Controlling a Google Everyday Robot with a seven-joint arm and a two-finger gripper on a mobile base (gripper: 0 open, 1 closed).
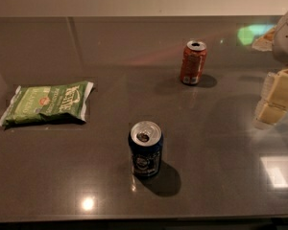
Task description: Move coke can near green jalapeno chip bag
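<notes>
Hand (274, 99) at the right edge, apart from the coke can (193, 63), holds nothing; it is fully open.

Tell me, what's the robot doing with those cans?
Nothing is being handled yet. The robot's claw hangs at the right edge of the counter, holding nothing. The coke can stands upright near the back, apart from the claw. The green jalapeno chip bag lies flat far over on the left. A dark blue can stands nearer the front, between them.
</notes>
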